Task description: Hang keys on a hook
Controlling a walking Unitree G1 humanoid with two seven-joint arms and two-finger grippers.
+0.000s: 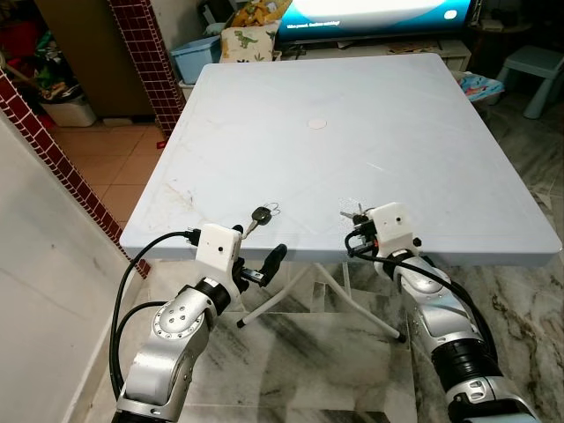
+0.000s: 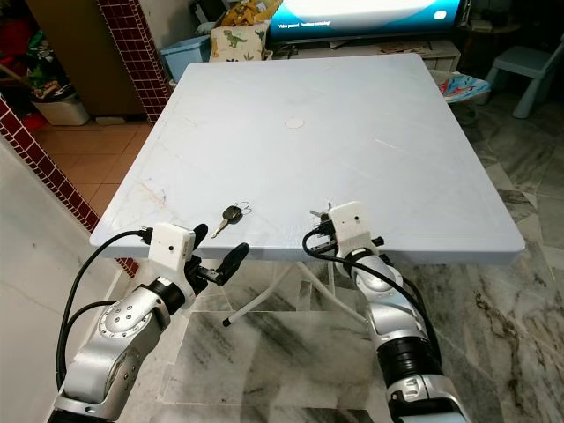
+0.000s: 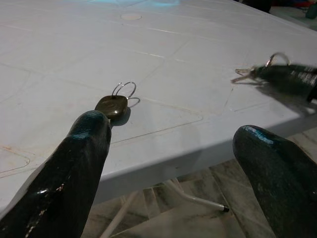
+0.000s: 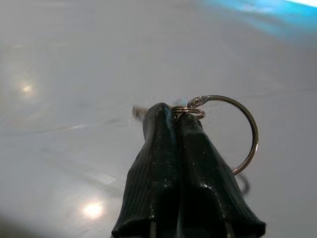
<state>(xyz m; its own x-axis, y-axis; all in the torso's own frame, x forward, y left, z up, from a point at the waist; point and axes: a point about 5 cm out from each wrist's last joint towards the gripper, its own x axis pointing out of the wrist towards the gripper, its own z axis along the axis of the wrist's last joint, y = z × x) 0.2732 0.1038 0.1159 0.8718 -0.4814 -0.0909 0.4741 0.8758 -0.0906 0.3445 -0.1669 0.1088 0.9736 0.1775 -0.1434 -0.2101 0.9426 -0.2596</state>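
A key with a dark head and a small ring (image 1: 261, 214) lies on the white table (image 1: 352, 132) close to its front edge. My left gripper (image 1: 257, 245) is open just in front of and above that edge, one finger (image 3: 84, 148) pointing at the key (image 3: 111, 105). My right gripper (image 1: 350, 214) rests over the front edge to the right, shut on a bunch of keys. The bunch's large metal ring (image 4: 245, 131) sticks out beside the closed fingertips (image 4: 171, 116). In the left wrist view the right gripper with its keys (image 3: 280, 74) lies across the table.
Folding metal legs (image 1: 308, 291) stand under the table on a marble floor. A brick-patterned pillar (image 1: 145, 53) and a blue bin (image 1: 194, 57) are at the far left. Behind the table are a TV (image 1: 370, 13) and a dinosaur-print box (image 1: 247, 40); a blue stool (image 1: 538, 75) stands at the far right.
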